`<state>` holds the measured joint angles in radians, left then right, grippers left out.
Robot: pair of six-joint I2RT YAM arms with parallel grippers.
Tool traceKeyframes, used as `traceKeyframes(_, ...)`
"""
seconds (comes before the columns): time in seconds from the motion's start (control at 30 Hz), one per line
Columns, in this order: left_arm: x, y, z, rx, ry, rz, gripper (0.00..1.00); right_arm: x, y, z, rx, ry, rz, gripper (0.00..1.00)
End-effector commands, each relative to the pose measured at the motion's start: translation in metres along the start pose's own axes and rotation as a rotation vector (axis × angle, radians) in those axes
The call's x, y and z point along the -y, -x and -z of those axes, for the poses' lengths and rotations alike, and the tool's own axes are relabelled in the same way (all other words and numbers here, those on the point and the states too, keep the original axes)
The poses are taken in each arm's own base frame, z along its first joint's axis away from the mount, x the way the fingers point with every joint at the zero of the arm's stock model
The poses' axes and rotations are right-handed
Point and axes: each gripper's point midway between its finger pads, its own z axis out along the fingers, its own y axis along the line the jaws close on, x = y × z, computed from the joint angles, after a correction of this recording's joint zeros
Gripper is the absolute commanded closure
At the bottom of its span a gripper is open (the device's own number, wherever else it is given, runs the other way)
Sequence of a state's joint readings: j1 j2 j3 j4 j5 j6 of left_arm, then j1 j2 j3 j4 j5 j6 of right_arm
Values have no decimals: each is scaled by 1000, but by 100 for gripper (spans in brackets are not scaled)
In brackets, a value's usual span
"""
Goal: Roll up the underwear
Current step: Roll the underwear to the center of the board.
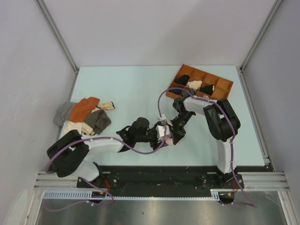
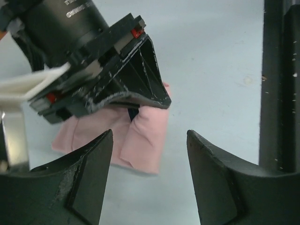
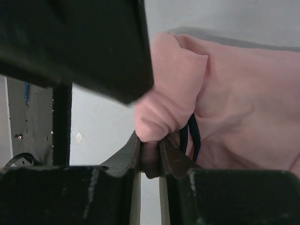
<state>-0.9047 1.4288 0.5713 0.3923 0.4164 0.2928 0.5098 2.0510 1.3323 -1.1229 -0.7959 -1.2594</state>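
Observation:
The underwear (image 2: 143, 138) is a light pink, partly folded bundle lying on the pale table, with a dark navy edge (image 3: 190, 136) showing in a crease. My right gripper (image 3: 150, 147) is shut on a thick pink fold of it (image 3: 164, 108). Seen in the left wrist view, that gripper (image 2: 119, 82) comes down onto the bundle's far side. My left gripper (image 2: 150, 173) stands open just in front of the underwear, holding nothing. From above, both grippers meet at the table's middle, left (image 1: 158, 136) and right (image 1: 176, 136), hiding most of the underwear (image 1: 166, 132).
An orange compartment tray (image 1: 224, 83) holding rolled dark and light cloths sits at the back right. A pile of orange, beige, grey and striped cloths (image 1: 85, 116) lies at the left edge. The right arm's dark body (image 2: 280, 84) stands close on the left gripper's right.

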Motion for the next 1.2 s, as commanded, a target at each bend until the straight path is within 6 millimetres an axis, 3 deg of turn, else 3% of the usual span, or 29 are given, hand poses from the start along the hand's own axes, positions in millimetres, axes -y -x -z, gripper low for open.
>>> traceKeyframes(0.0,-8,-7,-15,-119,9,-160,31,-3,-9,0,-24,28,-71,85)
traceKeyframes(0.27,-2,-32,-32,-224,-17,-196,34,1,-13,2,-7,29,-90,84)
traceKeyframes(0.4,-8,-40,-39,-278,11,-210,39,1,-14,1,-3,34,-93,84)
traceKeyframes(0.5,-8,-46,-44,-322,-7,-202,53,0,-13,2,1,35,-94,83)
traceKeyframes(0.53,-7,-46,-45,-330,-17,-200,66,0,-13,3,3,34,-97,81)
traceKeyframes(0.67,3,-52,-46,-375,-90,-169,96,2,-7,11,40,10,-97,72)
traceKeyframes(0.8,16,-57,-39,-392,-158,-58,100,10,2,42,98,-99,-81,63)
traceKeyframes(0.93,19,-63,-26,-399,-230,164,100,20,5,90,159,-266,-67,57)
traceKeyframes(1.03,23,-61,-19,-421,-320,325,100,29,-9,118,174,-365,-91,54)
traceKeyframes(1.07,20,-62,-25,-437,-342,359,100,30,-13,131,190,-406,-84,54)
traceKeyframes(1.13,28,-67,-21,-494,-394,430,100,28,-13,140,201,-437,-56,54)
traceKeyframes(1.17,24,-66,-29,-505,-406,444,100,20,-11,142,204,-449,-26,54)
